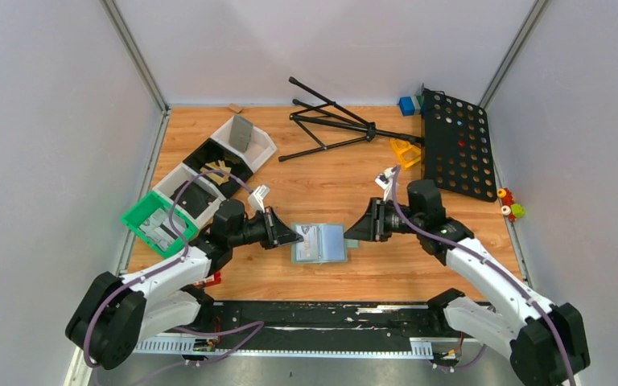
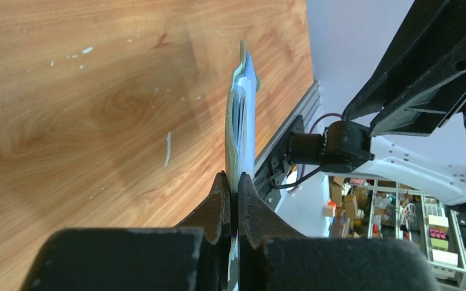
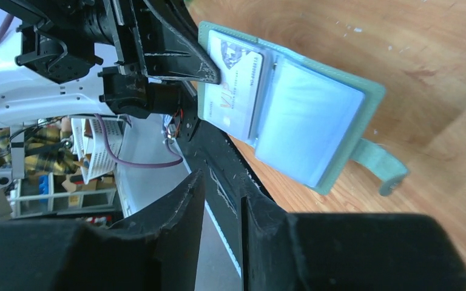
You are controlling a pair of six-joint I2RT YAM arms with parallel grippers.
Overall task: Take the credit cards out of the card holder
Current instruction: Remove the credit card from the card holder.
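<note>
The card holder [image 1: 319, 243] is open over the table's near middle, a grey-blue wallet with pale sleeves. My left gripper [image 1: 296, 235] is shut on its left edge. In the left wrist view the holder [image 2: 241, 115] is edge-on between the closed fingers of the left gripper [image 2: 235, 182]. In the right wrist view the holder [image 3: 334, 103] shows a whitish credit card [image 3: 233, 85] in its left sleeve, and its side flap [image 3: 383, 173] hangs at the right. My right gripper [image 3: 221, 191] is open and empty, just short of the holder's right edge, and it also shows in the top view [image 1: 351, 233].
A green tray [image 1: 139, 211] and white-and-black bins [image 1: 209, 165] stand at the left. A black folding stand [image 1: 330, 125] lies at the back. A black perforated board [image 1: 455, 145] is at the right, with small coloured pieces [image 1: 511, 205] beside it. A black strip [image 1: 322, 314] runs along the near edge.
</note>
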